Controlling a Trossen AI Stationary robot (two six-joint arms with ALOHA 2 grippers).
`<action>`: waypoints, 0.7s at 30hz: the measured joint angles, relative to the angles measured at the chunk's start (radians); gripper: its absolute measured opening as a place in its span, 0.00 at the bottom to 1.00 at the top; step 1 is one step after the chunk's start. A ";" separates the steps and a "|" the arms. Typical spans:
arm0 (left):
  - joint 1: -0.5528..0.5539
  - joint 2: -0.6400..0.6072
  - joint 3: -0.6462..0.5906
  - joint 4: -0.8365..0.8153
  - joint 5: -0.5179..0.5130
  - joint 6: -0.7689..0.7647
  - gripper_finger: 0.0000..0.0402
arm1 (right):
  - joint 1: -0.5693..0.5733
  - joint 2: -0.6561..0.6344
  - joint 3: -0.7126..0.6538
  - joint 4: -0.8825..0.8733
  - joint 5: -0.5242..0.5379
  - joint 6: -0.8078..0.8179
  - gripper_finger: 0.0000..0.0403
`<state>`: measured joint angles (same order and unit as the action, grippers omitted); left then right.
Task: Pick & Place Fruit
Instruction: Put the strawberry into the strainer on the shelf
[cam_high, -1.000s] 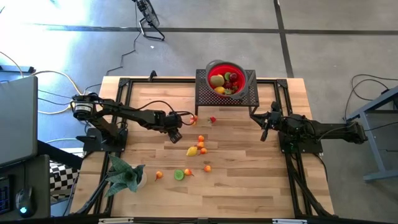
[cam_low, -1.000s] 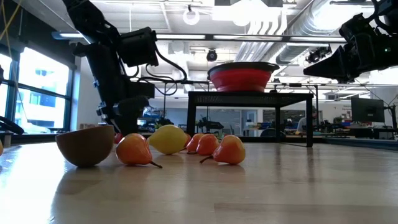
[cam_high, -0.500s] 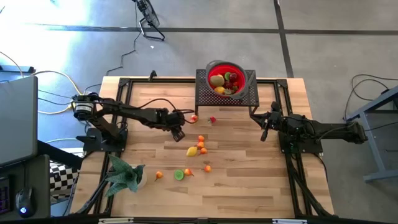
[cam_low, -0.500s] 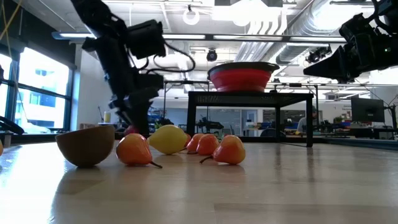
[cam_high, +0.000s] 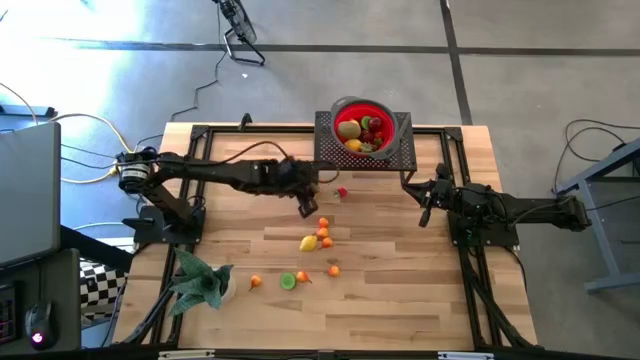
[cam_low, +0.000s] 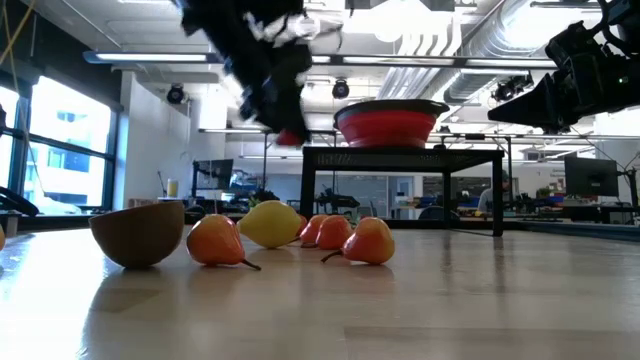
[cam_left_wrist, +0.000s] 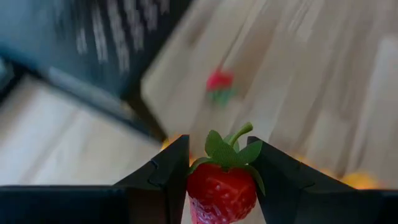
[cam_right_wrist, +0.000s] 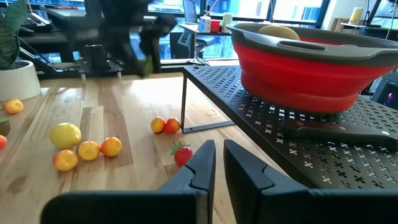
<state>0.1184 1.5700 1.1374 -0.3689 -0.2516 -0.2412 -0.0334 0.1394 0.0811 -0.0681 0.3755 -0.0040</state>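
Observation:
My left gripper (cam_high: 306, 205) is raised above the table's middle, left of the black stand, shut on a red strawberry (cam_left_wrist: 222, 190) with a green leafy cap; in the low view the strawberry (cam_low: 290, 137) hangs at about the height of the stand's top. More fruit lies on the wood: another strawberry (cam_high: 342, 192), a lemon (cam_high: 309, 243), small oranges (cam_high: 323, 228) and a lime (cam_high: 288, 281). My right gripper (cam_high: 425, 207) waits shut at the table's right side, its fingers (cam_right_wrist: 202, 163) holding nothing. My left gripper pinches the strawberry's two sides (cam_left_wrist: 194, 186) between its two fingers (cam_left_wrist: 168, 174). The fingers slant downward from the table's left. The leafy cap (cam_left_wrist: 225, 149) sticks out past the fingertips. The fruit is lifted clear of the table.
A red bowl with a grey rim (cam_high: 362, 128) holding fruit sits on a black perforated stand (cam_high: 395, 155) at the far middle. A green leafy plant (cam_high: 200, 282) stands at the near left. Black frame rails run along the table's left and right sides.
My left gripper has risen from table height to about the stand's top, moved toward the table's right edge and rolled its wrist. The strawberry has gone up with it, lifted clear of the wood.

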 joint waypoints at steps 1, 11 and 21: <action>0.000 0.000 0.027 0.001 0.000 0.019 0.37 | 0.000 0.000 0.000 0.000 0.000 0.000 0.07; 0.000 -0.001 0.272 0.032 -0.003 0.175 0.37 | 0.000 0.000 0.000 0.000 0.000 0.000 0.07; 0.013 -0.002 0.337 0.158 -0.003 0.262 0.37 | 0.000 0.000 0.000 0.000 0.000 0.000 0.07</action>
<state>0.1316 1.5684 1.4746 -0.2114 -0.2551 0.0211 -0.0334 0.1394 0.0811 -0.0681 0.3755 -0.0040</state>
